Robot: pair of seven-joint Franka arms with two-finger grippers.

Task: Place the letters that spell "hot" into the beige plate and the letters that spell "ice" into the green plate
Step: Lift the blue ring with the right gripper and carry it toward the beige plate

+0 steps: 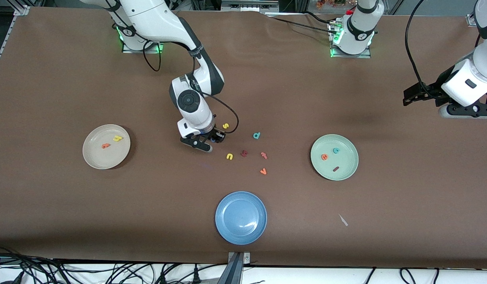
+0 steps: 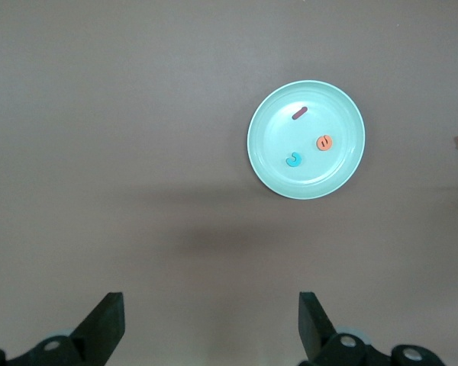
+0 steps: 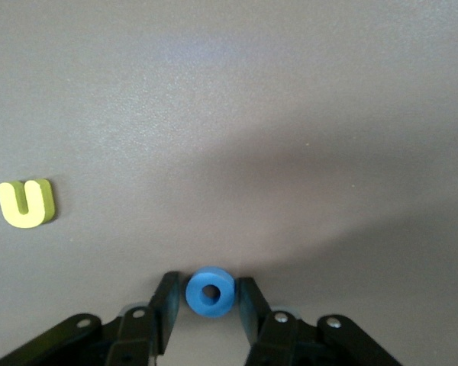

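Brown table, item: blue "o" (image 3: 210, 290), flat beside the yellow "s" (image 1: 225, 126). Your right gripper (image 3: 208, 305) brackets it, fingers near contact; squeeze, lift, carry to beige plate (image 1: 92, 157). Left gripper (image 2: 211, 324) waits spread wide, aloft.

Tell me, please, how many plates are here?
3: the beige plate toward the right arm's end, the green plate toward the left arm's end, the blue plate nearest the front camera.
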